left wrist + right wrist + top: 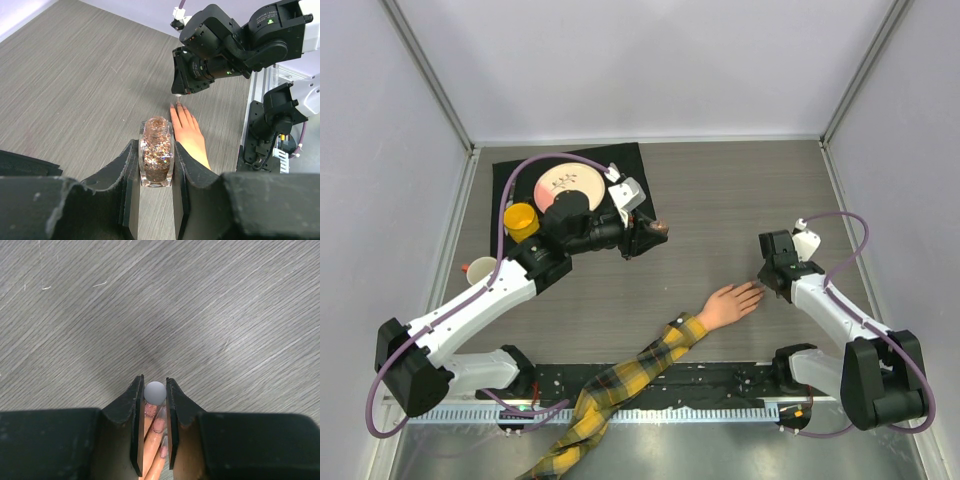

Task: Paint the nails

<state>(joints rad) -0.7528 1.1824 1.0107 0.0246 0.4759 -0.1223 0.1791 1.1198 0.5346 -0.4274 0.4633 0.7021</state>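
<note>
Spanning from near-left base toward table centre, L arm (480,300) is stretched out. L gripper (156,147) is clamped on glitter polish bottle (156,155). R arm (825,305) is bent inward. R gripper (154,385) points down, jaws narrow, pinching grey brush cap (155,391) just above nails (159,426) of mannequin hand (730,303). Hand lies mid-table, plaid sleeve (630,375) trailing to near edge. Table (720,200) is grey wood-grain. Black mat (520,170) w/ plate (565,185) and yellow cup (520,220) sits far-left. Walls (650,60) are pale.

grey cap (155,392) over the nails (159,426)
</note>
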